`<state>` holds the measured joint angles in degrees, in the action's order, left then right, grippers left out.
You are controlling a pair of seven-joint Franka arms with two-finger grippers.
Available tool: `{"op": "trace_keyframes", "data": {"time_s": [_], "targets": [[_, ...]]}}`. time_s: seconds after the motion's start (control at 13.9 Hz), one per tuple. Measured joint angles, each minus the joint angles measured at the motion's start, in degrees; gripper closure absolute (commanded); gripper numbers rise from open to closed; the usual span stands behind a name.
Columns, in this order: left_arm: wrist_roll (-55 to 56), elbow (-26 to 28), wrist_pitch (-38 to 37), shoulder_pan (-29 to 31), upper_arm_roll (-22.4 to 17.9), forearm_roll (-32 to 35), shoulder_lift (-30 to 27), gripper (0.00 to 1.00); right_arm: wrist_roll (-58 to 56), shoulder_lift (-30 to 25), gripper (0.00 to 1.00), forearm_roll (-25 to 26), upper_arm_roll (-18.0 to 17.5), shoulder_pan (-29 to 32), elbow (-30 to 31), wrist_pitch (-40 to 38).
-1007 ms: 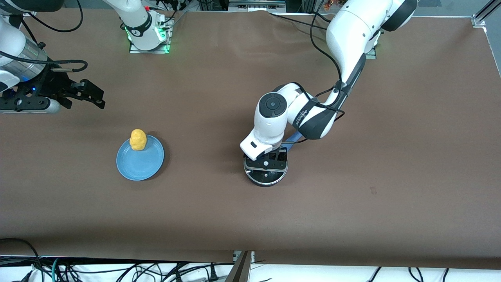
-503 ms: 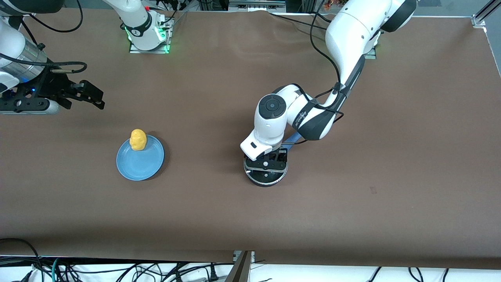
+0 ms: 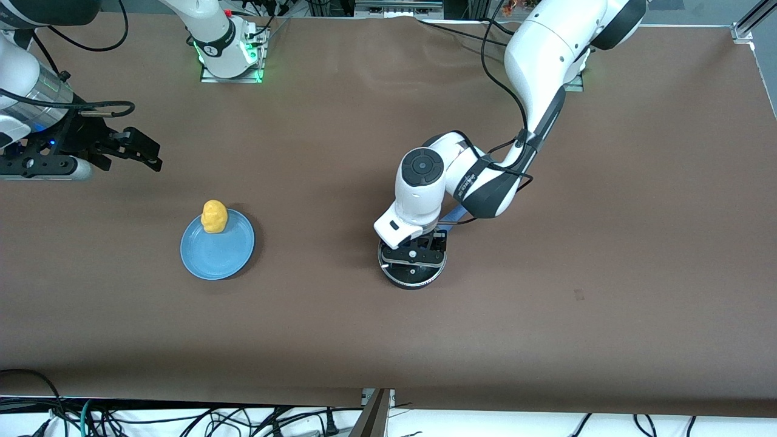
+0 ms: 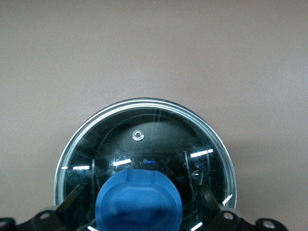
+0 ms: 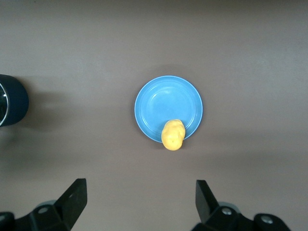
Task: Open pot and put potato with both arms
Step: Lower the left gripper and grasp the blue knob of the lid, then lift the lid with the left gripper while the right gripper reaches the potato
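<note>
Left wrist view has the left tool (image 4: 139, 211) spread around the pot (image 3: 413, 274) lid's blue knob (image 4: 139, 202), pinch-and-lift due next, while the right tool (image 5: 139, 202) waits, spread, over the potato (image 5: 173, 134).

A: Where did the front camera sit?
B: High, facing both bases, taking in the whole table (image 3: 637, 255).
A: And the 2 wrist cameras?
B: Left looked straight down, close on the pot (image 4: 144, 159); right looked down from higher, sharing the plate (image 5: 168, 106) with the front view.
</note>
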<state>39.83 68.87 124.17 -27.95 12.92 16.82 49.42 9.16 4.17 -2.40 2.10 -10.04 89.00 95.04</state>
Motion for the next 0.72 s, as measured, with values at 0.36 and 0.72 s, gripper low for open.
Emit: {"op": "trace_keyframes", "data": {"time_s": [0.36, 0.72], "targets": [[0.0, 0.0, 0.0, 0.1, 0.0, 0.0, 0.0, 0.31, 0.0, 0.0, 0.0, 0.0, 0.0, -0.1, 0.0, 0.0], [-0.1, -0.1, -0.4, 0.2, 0.0, 0.0, -0.2, 0.35, 0.0, 4.5, 0.0, 0.8, -0.1, -0.1, 0.2, 0.4]]}}
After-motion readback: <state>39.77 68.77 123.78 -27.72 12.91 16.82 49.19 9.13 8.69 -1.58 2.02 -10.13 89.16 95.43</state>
